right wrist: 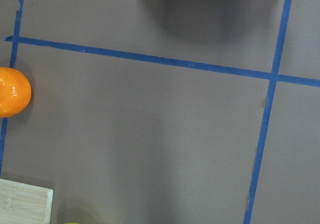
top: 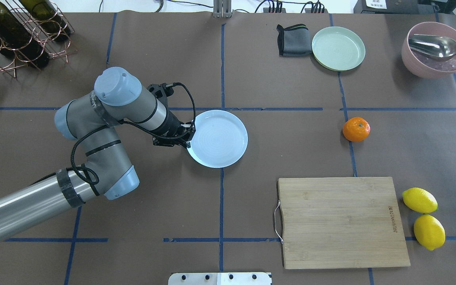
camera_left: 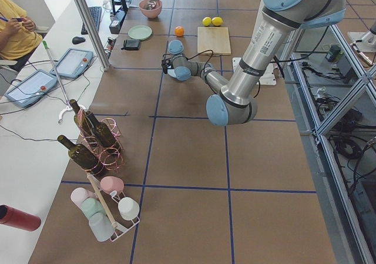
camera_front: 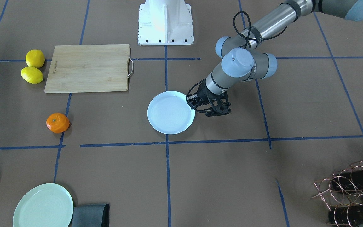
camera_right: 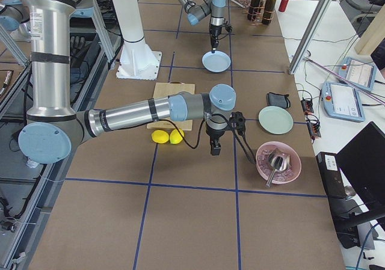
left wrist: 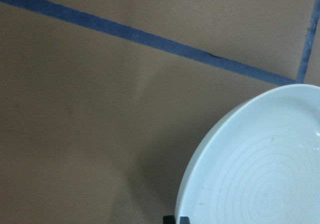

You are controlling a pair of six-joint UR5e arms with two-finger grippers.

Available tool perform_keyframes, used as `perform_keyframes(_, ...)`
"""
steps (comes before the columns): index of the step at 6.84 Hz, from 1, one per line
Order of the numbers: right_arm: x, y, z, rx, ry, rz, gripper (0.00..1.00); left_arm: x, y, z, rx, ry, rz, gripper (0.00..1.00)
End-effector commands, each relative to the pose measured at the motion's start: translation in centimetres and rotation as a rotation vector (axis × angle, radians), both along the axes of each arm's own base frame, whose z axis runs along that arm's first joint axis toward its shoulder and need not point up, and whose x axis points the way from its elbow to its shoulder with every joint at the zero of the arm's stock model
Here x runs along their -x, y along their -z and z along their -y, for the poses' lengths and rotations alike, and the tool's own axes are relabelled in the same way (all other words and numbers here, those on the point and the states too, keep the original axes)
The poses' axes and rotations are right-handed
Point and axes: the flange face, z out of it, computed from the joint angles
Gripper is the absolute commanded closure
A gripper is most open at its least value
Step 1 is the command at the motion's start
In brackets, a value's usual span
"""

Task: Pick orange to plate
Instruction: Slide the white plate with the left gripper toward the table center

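Overhead exterior: orange [top: 356,129], one, on the brown tabletop [top: 291,150] over a blue tape line, between the pale green plate [top: 338,48] and the wooden cutting board [top: 341,221]. It lies well apart from the plate [top: 220,138], which sits flat near the middle.

Left tool [top: 188,139]: at the plate's rim on the robot's left side. Its fingers are clamped on the rim.

Right tool [camera_right: 215,151]: seen only from the exterior right camera, pointing down over the tabletop near the orange; its state cannot be told.

Two lemons [top: 419,200] lie just beside the board.
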Motion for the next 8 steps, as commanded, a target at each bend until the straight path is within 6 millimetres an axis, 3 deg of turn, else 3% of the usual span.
perform_keyframes(1, 0.0, 0.0, 0.0, -0.001, 0.001, 0.0, 0.0, -1.2, 1.1, -0.6, -0.03, 0.015, -0.009, 0.96)
perform_keyframes(2, 0.1, -0.1, 0.0, 0.001, 0.003, 0.0, 0.0, -1.5, 0.6, -0.4, -0.038, 0.018, -0.019, 0.84)
perform_keyframes(3, 0.2, -0.1, 0.0, 0.0, 0.006, 0.0, 0.0, -1.7, 0.3, -0.3, -0.05, 0.016, -0.034, 0.58)
perform_keyframes(4, 1.3, 0.1, 0.1, -0.013, 0.027, 0.002, 0.0, -1.4, 0.7, -0.3, -0.071, 0.021, -0.066, 0.44)
perform_keyframes(5, 3.5, 1.2, 0.6, -0.092, 0.045, 0.021, 0.0, -1.2, 0.9, -0.2, -0.078, 0.028, -0.07, 0.42)
perform_keyframes(8, 15.5, 8.6, 1.6, 0.009, -0.099, 0.132, 0.0, 1.7, 1.7, 2.1, -0.088, 0.077, -0.088, 0.41)
